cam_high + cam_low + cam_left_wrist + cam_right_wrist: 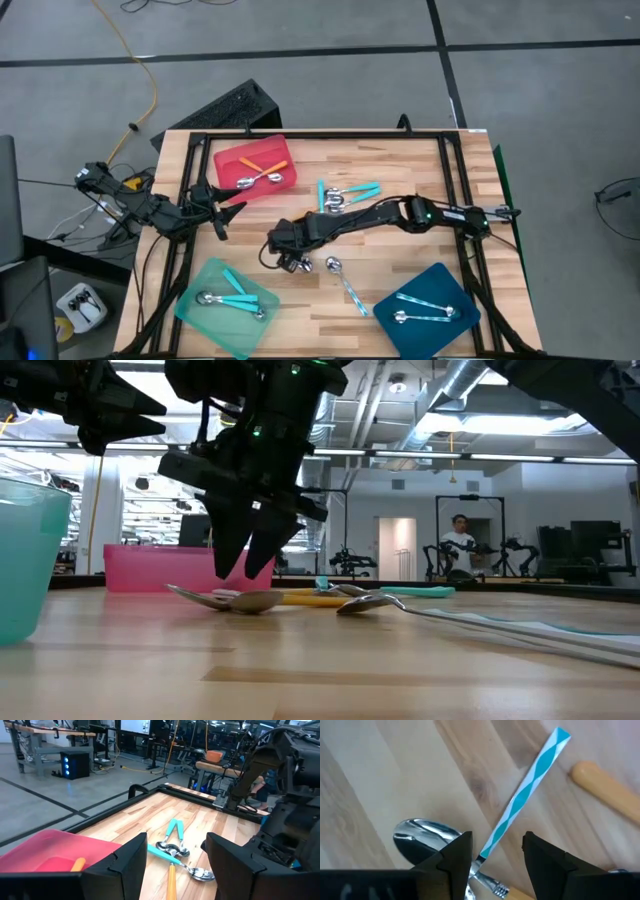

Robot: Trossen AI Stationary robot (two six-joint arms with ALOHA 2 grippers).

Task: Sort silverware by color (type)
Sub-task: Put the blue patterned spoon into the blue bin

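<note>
i'm reaching my right arm (400, 214) low across the middle of the wooden table (400, 170), and the right gripper (287, 262) is pointing down with its fingers spread apart, holding nothing. in the right wrist view those fingers are straddling the neck of a pale blue patterned spoon (520, 805), its shiny bowl just beside one fingertip and an orange handle (605, 787) lying near the far end. the low view is giving me what the overhead can't: the gripper tips (245, 565) are hovering right over a cluster of spoon bowls (240, 600) without clearly touching them.

my left arm is waiting near the table's left edge beside the red tray (255, 165), left gripper (222, 207) also spread wide and empty. its wrist camera is looking past the tray at three turquoise spoons (172, 837) and an orange-handled spoon (171, 880).

from above, i'm seeing two orange spoons (262, 172) in the red tray, turquoise ones in the mint-green tray (205, 318), two patterned ones in the dark-blue tray (460, 300), and another patterned spoon (345, 282) loose on the wood.
</note>
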